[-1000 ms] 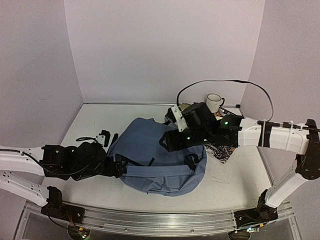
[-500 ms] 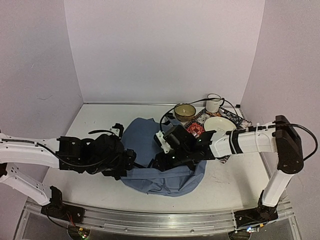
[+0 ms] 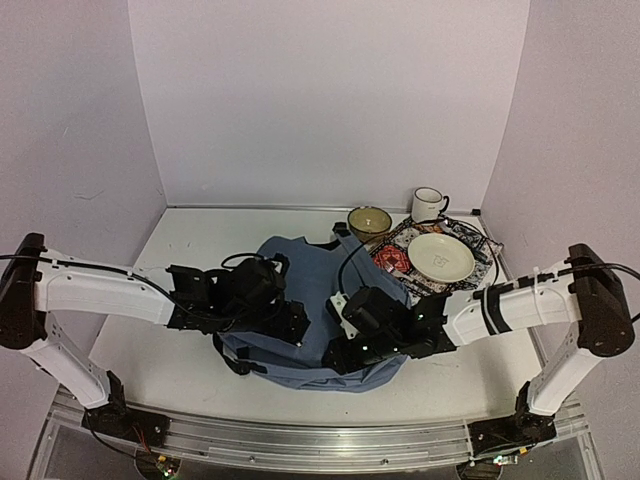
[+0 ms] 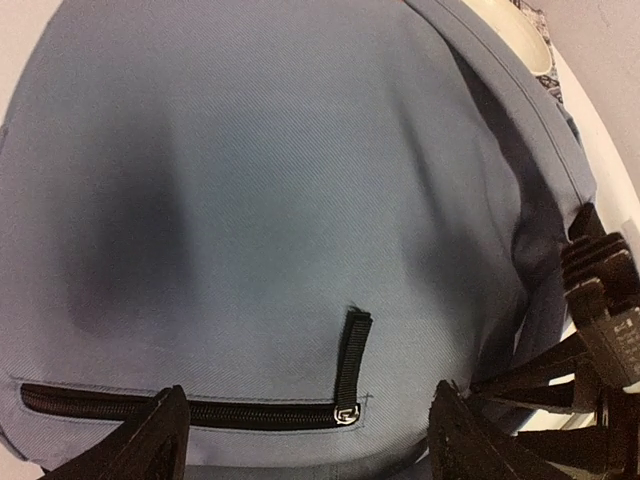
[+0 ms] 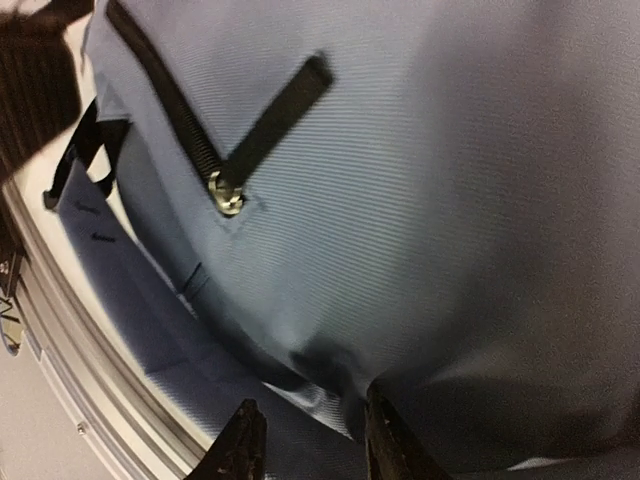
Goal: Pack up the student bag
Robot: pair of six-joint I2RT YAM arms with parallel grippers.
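The slate-blue student bag lies flat in the middle of the table and fills both wrist views, the left and the right. A closed black zip with a strap pull runs along its front pocket; the pull also shows in the right wrist view. My left gripper hangs over the bag's near left part with jaws wide open on either side of the zip end. My right gripper is at the bag's near edge, jaws part open, with a fold of fabric between the fingertips.
A brown bowl, a white mug and a cream plate stand at the back right, on or beside a patterned cloth. The metal rail runs along the table's near edge.
Both arms have swung in over the bag. The left gripper moved right onto the pocket; the right moved down to the bag's near edge, uncovering the bowl and plate.
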